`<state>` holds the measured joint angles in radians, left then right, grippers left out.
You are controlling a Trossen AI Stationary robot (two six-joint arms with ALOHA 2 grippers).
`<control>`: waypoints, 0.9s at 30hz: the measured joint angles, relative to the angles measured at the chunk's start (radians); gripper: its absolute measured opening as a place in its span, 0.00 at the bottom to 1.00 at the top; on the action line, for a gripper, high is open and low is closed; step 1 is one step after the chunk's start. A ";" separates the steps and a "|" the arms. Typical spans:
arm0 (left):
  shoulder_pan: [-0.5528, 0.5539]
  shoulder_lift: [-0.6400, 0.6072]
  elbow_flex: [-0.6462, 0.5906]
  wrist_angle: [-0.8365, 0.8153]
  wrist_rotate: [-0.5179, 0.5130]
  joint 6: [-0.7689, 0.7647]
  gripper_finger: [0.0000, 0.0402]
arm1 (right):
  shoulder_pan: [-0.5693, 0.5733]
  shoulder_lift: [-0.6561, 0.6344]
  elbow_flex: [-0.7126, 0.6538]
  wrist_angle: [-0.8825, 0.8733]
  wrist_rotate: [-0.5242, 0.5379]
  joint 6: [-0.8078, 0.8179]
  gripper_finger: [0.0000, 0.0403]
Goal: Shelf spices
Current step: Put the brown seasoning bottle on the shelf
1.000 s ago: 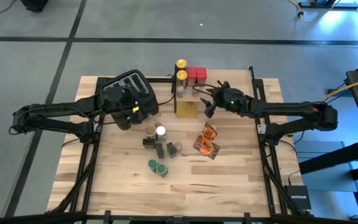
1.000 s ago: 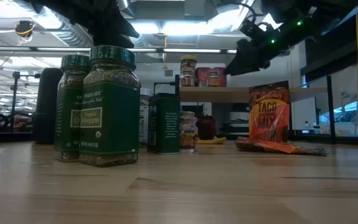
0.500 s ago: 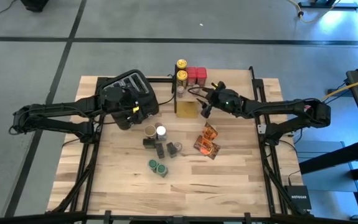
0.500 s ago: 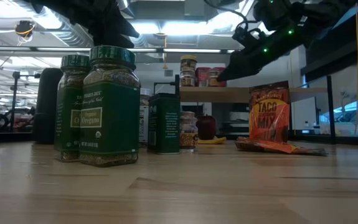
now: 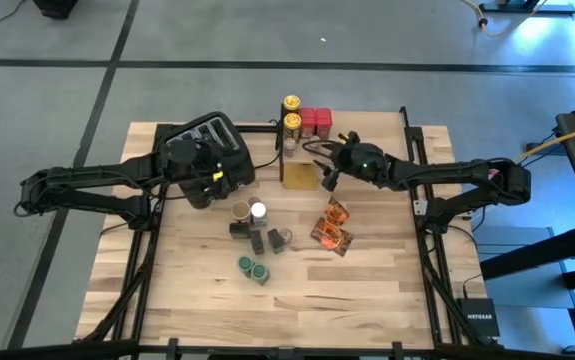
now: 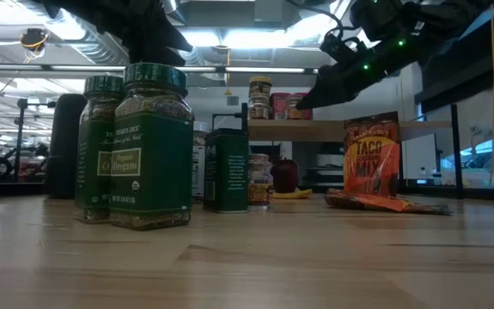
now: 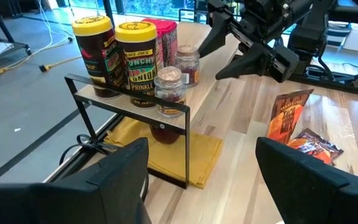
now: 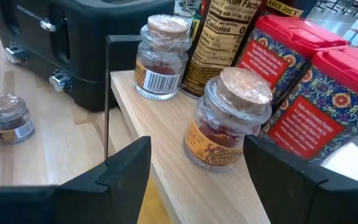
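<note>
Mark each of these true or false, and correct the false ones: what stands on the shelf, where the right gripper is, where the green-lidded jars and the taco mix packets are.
1. Two yellow-lidded jars stand on the shelf. True.
2. The right gripper holds a red tin. False: its fingers are open and empty, beside a cork-topped jar on the shelf.
3. The green-lidded jars are on the shelf. False: they stand on the table.
4. Taco mix packets lie on the table. True.
</note>
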<state>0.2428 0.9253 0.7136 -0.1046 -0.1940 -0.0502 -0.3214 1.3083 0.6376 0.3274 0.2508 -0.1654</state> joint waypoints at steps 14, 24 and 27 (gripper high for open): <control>0.000 0.000 0.000 0.011 0.000 -0.001 0.72 | 0.000 0.031 0.001 0.016 -0.121 0.000 0.65; 0.000 0.000 0.000 0.010 0.000 -0.002 0.72 | 0.000 0.029 0.001 -0.010 0.022 -0.023 0.65; 0.000 0.000 0.000 0.011 0.000 -0.002 0.72 | 0.000 0.030 0.001 0.010 0.038 -0.024 0.65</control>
<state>0.2428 0.9254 0.7136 -0.0937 -0.1936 -0.0525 -0.3214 1.3378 0.6384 0.3370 0.2890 -0.1897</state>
